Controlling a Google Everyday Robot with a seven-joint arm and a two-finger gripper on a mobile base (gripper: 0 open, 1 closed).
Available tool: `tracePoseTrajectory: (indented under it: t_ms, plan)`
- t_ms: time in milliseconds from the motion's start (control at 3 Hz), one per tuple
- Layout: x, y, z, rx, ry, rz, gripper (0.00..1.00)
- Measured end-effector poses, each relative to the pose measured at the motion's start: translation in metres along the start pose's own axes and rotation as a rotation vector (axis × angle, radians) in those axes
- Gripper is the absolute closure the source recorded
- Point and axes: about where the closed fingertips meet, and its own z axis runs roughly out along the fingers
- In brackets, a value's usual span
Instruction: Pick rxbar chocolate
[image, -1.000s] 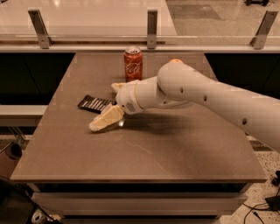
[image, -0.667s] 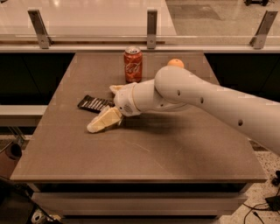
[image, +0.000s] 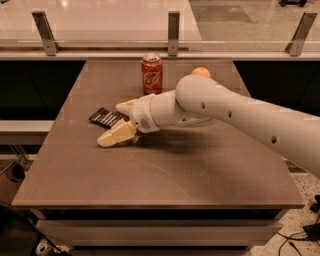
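We see the rxbar chocolate flat on the desk, left of our end effector, whose wide-spread fingers bracket its right end, long axis running left-right.

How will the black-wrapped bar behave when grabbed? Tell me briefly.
The rxbar chocolate lies flat and thin on the table, so it likely won't roll or tip, but may be awkward to pinch. Its wrapper looks smooth, so a push could slide it. The gripper is open right beside it.
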Motion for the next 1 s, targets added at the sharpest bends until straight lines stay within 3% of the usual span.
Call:
tracePoseTrajectory:
  t_ms: [667, 1000]
  plan:
    - [-0.0012, 0.0013, 0.0010, -0.003, 0.000, -0.002, 0.87]
    - [-0.0017, 0.0014, 0.0010, -0.003, 0.000, -0.002, 1.00]
